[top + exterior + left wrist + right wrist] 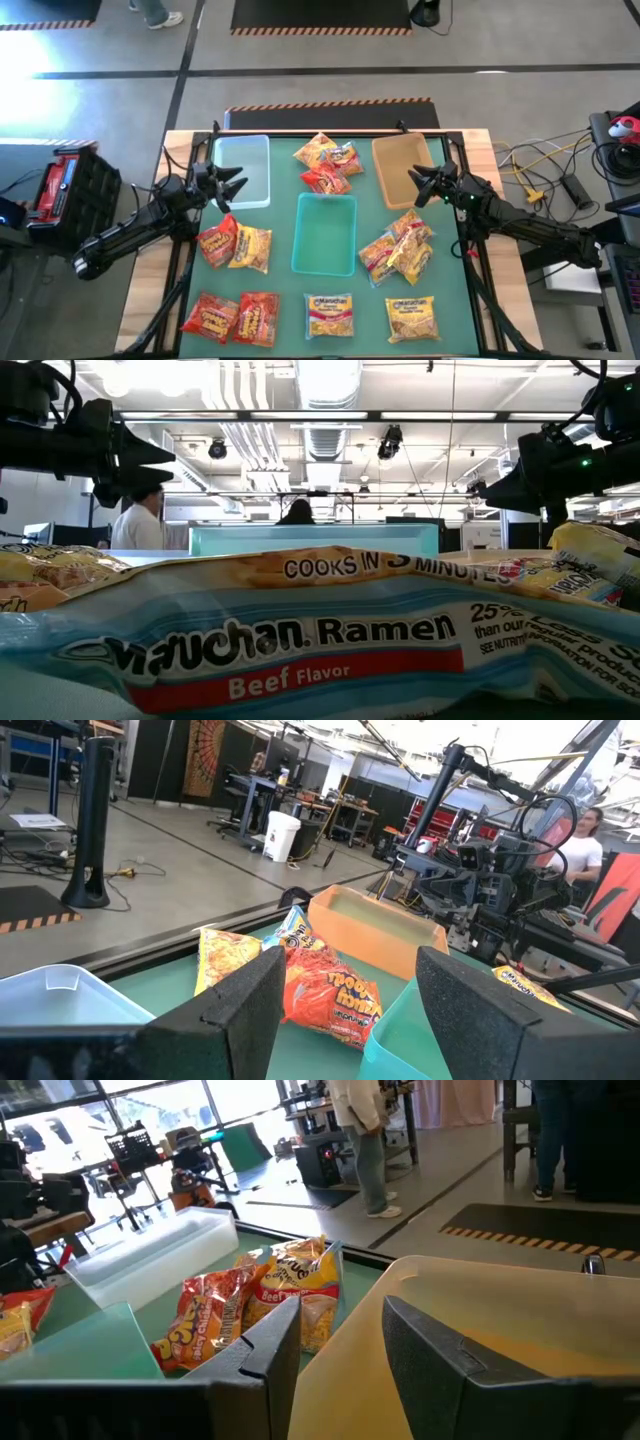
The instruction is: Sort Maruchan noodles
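High view: Maruchan noodles [326, 166] scattered in clusters over the green counter [285, 255], around a teal bin [324, 234] at centre, none inside any bin. Left claw [234, 186] released, empty, poised over the clear bin [243, 170]. Right claw [416, 184] parted, gripping nothing, poised over the tan bin [401, 168]. Low view: beef-flavor packet [300, 640] right up close.
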